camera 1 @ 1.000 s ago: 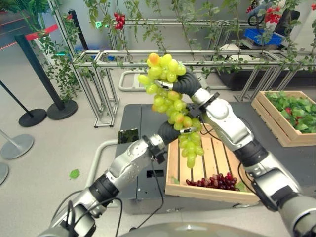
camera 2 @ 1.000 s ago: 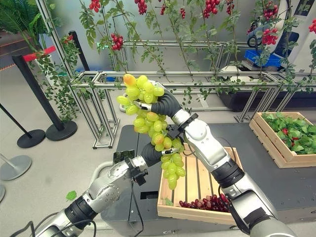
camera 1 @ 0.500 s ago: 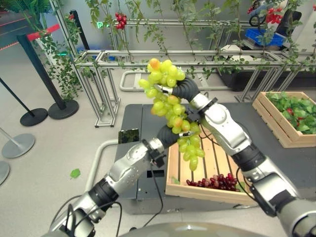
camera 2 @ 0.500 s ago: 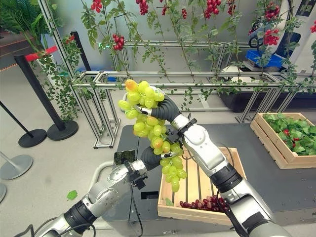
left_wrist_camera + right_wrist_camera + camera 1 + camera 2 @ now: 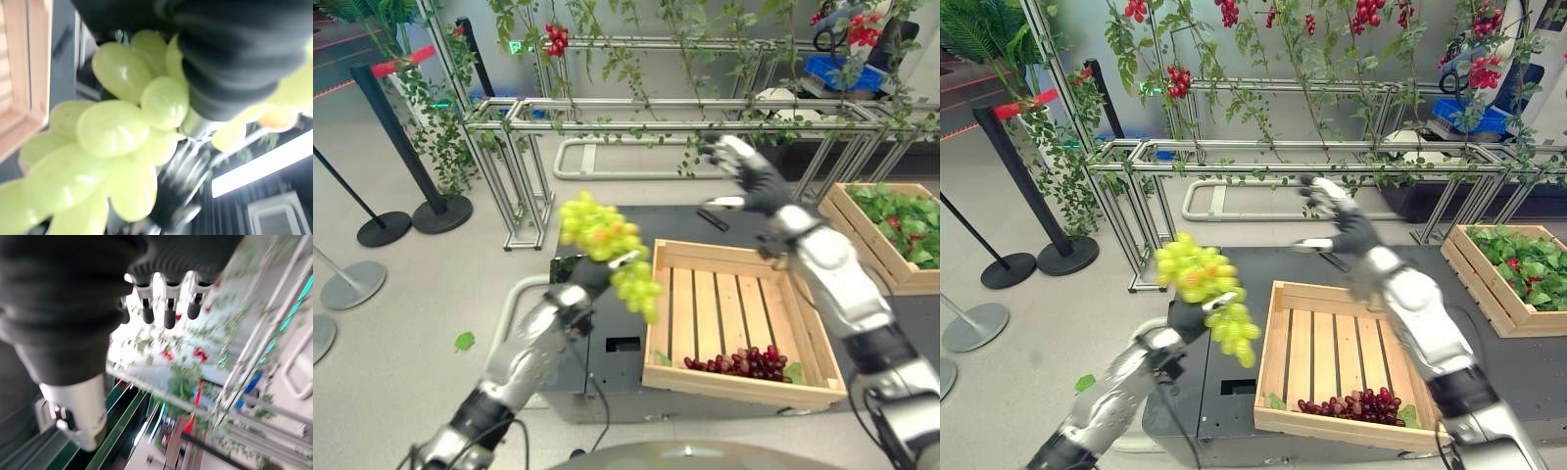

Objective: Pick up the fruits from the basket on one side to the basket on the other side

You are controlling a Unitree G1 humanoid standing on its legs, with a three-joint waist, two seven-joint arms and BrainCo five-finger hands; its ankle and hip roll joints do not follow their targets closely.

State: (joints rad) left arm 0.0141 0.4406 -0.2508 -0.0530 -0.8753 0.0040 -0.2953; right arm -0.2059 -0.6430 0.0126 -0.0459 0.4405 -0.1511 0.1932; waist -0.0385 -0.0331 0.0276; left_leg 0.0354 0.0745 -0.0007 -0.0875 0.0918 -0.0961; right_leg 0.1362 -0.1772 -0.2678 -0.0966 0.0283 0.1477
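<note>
A bunch of green grapes (image 5: 607, 253) hangs in the air left of the wooden crate (image 5: 734, 387), and my left hand (image 5: 590, 277) is shut on it from below. Up close, the green grapes (image 5: 112, 132) bulge past that hand's dark cover. A cluster of dark red grapes (image 5: 739, 360) lies at the crate's front. My right hand (image 5: 740, 177) is raised above the crate's far edge, its fingers (image 5: 166, 308) straight and holding nothing.
The crate rests on a dark platform (image 5: 607, 230). A second crate (image 5: 893, 230) of green leaves stands at the right. A metal frame with vines (image 5: 636, 113) runs behind. Barrier posts (image 5: 411, 206) stand on the floor at the left.
My right hand has let go of the green grapes and moved away to the right. My left hand has carried the bunch down and to the left, off the crate.
</note>
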